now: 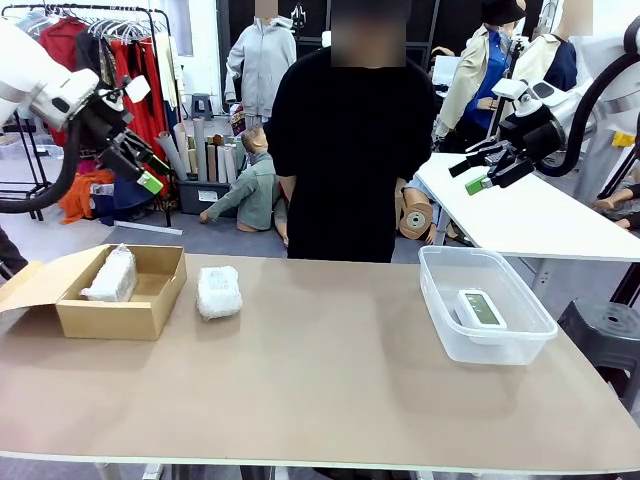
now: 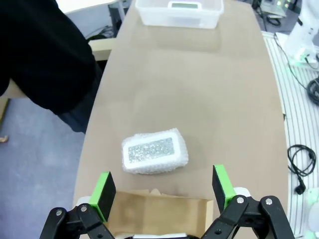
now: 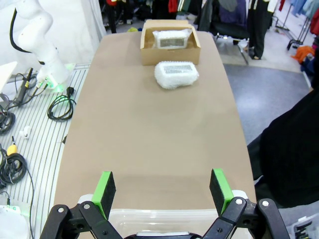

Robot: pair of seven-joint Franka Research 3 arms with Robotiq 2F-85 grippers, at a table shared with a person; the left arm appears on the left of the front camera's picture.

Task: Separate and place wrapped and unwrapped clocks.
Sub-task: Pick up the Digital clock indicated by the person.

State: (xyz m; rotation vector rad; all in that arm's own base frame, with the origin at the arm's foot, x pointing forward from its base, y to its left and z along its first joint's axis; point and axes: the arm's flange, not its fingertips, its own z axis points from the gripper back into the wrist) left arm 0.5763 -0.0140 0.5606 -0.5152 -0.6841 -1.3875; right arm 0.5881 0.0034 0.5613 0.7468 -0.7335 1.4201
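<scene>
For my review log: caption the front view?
Left gripper and right gripper open; wrapped clock in cardboard box, second wrapped clock beside it, bare clock in tub.

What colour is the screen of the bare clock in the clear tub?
Green, on the white rounded-rectangle digital clock; clearest in the front view.

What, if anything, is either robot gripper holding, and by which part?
Nothing. Both the left gripper and right gripper hang open above the table, jaws empty.
</scene>
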